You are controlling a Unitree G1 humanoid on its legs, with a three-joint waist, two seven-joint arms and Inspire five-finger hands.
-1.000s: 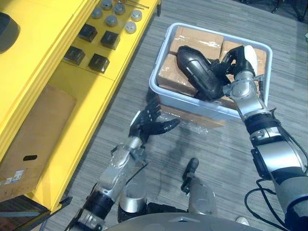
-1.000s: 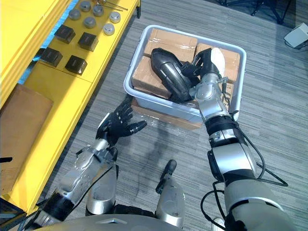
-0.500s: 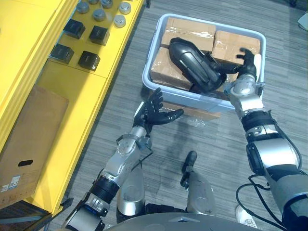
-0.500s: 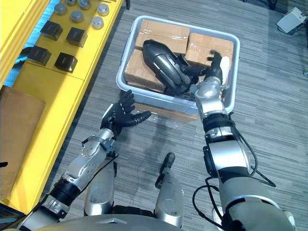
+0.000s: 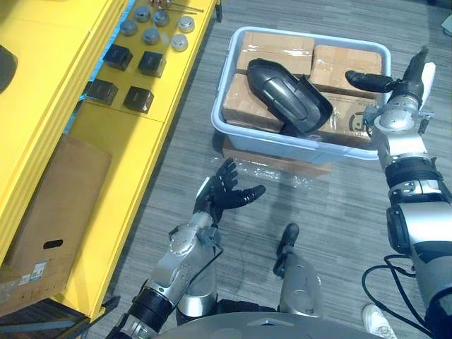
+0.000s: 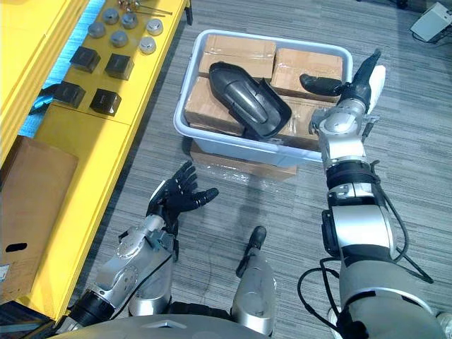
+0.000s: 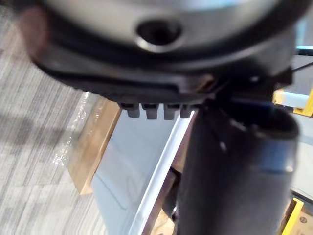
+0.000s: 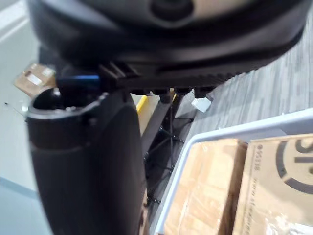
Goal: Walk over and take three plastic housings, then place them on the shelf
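A black plastic housing lies tilted across the cardboard boxes packed inside a pale tub, and neither hand holds it. It is the one housing that can be made out in the tub, though the task calls for three. The right hand hangs over the tub's right end, near the housing but apart from it, its fingers straight and its thumb stretched out sideways, gripping nothing. The left hand is well above the floor in front of the tub, palm inward with fingers spread, also empty and well apart from the housing. The main risk is probably a poor hold. The housing looks large, smooth and rounded, so one hand closing on its edge could let it swing or slip back onto the boxes. A two-handed lift would need the left hand to reach over the tub's front rim, and catching that rim could jolt the tub. The tub sits on a flat carton wrapped in film, so a sideways pull on the housing might slide or tip it. The yellow shelf to the robot's left already carries small black blocks and round grey parts. A bulky housing set down carelessly there could knock them, or end up overhanging the edge and fall.
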